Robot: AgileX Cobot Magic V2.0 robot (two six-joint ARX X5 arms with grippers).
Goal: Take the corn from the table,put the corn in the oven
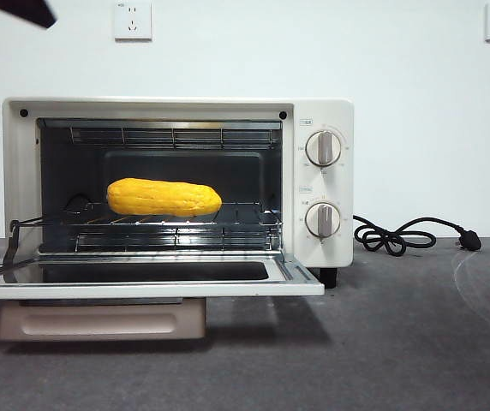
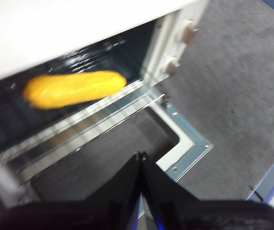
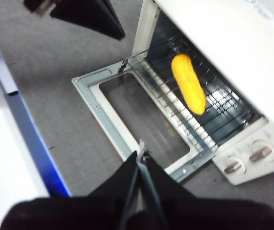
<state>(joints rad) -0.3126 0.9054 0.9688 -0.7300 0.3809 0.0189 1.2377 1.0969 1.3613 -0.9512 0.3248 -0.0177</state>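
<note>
**Corn on the rack, both arms clear of the oven**

We're looking across a dark grey, mottled counter (image 1: 416, 342) with a plain white wall behind it, and we count two wall sockets (image 1: 133, 20) up there. On the counter stands one oven (image 1: 331, 111), cream-white, its door (image 1: 142, 287) dropped flat and open toward us. One corn (image 1: 164, 197) lies lengthwise on the wire rack (image 1: 228, 221) inside, in the middle of the cavity. Two round knobs (image 1: 323, 148) sit one above the other on the oven's right panel. A single black power cord (image 1: 395, 237) coils on the counter beside the oven's right side, its plug lying farther right.

Front on, we get only a black tip at the top left corner. The wrist cameras give us more: the left gripper (image 2: 140, 155) hangs above the open door with its fingers pressed together, holding nothing, the corn (image 2: 72, 88) blurred beyond. The right gripper (image 3: 141, 154) also shows its fingers pressed together and empty, above the door's outer edge. That same view catches the other arm's dark fingers off to the oven's far side, and a blue-trimmed counter edge (image 3: 36, 148) that the front view never shows.
</note>
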